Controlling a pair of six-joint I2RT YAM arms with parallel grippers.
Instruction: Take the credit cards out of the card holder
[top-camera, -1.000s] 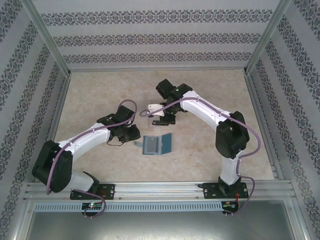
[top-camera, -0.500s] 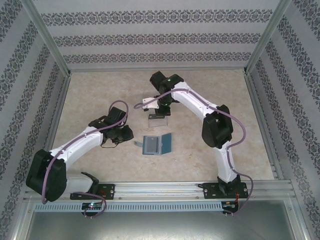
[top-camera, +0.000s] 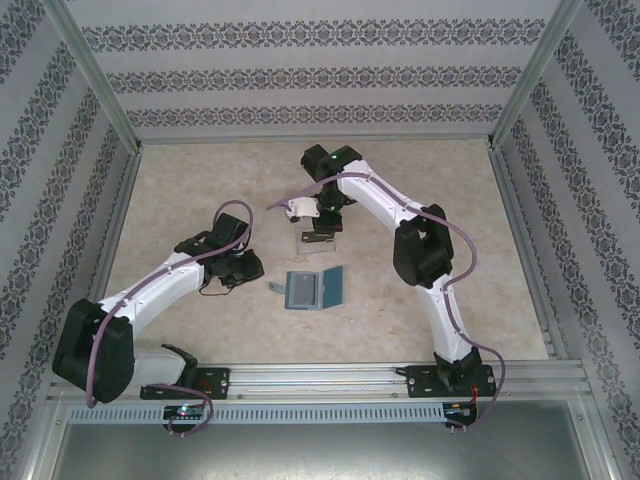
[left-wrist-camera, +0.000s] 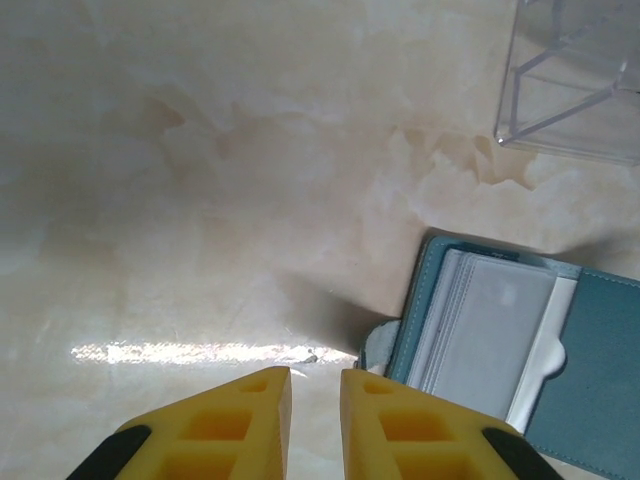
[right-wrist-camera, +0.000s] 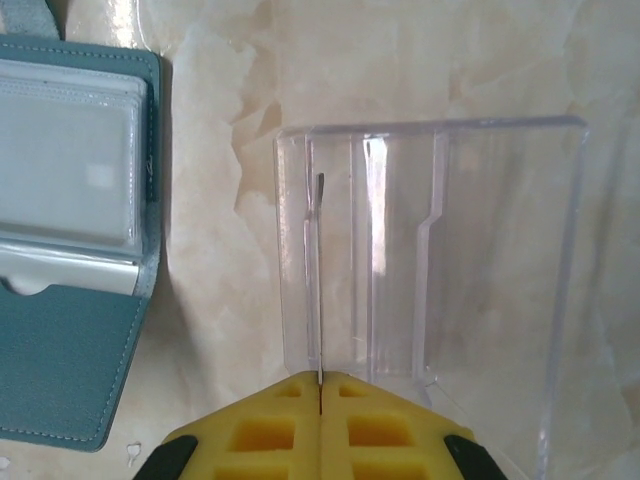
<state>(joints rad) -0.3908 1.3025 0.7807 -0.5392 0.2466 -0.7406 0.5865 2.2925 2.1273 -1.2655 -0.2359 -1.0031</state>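
The teal card holder (top-camera: 313, 288) lies open on the table, with its clear sleeves (right-wrist-camera: 65, 180) empty. My right gripper (right-wrist-camera: 320, 385) is shut on one credit card (right-wrist-camera: 320, 280), seen edge-on as a thin line. That card stands inside a clear plastic stand (right-wrist-camera: 450, 250), close to its left wall. From above, the right gripper (top-camera: 322, 222) hangs over the stand, behind the holder. My left gripper (left-wrist-camera: 315, 375) stands slightly open with nothing between its yellow fingers (left-wrist-camera: 240, 420). It is just left of the holder's small side tab (left-wrist-camera: 375, 350).
The clear stand (top-camera: 318, 240) sits on the beige marbled table (top-camera: 200, 200), a little behind the holder. Patterned walls and aluminium frame rails (top-camera: 300, 375) enclose the table. Free room lies to the far left and right.
The right arm has moved down and a little back, lowering its card into the clear stand. The left arm has drawn back a little to the left of the holder.
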